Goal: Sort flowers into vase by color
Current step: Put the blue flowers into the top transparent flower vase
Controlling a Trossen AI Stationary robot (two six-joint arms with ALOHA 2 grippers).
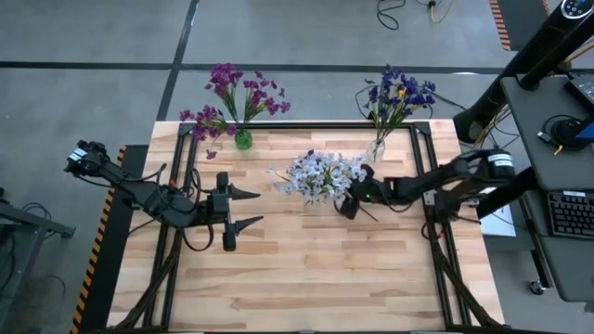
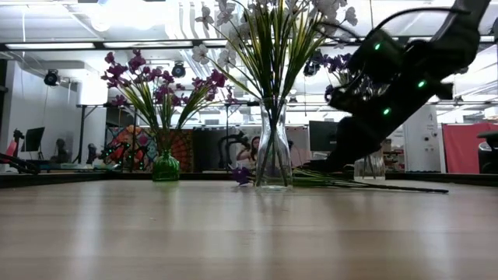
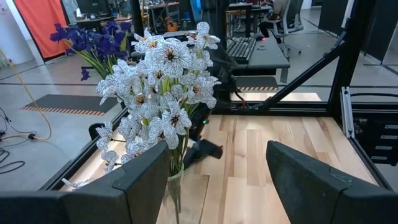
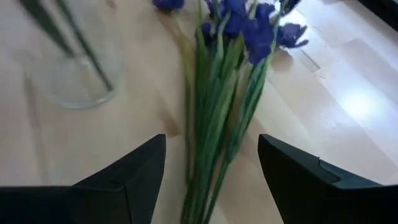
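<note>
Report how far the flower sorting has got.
Done: magenta flowers stand in the green vase, blue flowers in the far clear vase, white flowers mid-table. In hand: the right pincer hangs open over a loose blue spray lying on the table. Left: that spray likely joins the blue flowers. The left pincer waits open.

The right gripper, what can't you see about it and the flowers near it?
- Right gripper: in the high view the white flowers cover the fingertips.
- Low view: the dark right arm hides the clear vase behind it.
- Blue flowers on the table: the right wrist view is blurred and cuts off the stem ends.
- Left gripper: waits open, nothing hidden.
</note>
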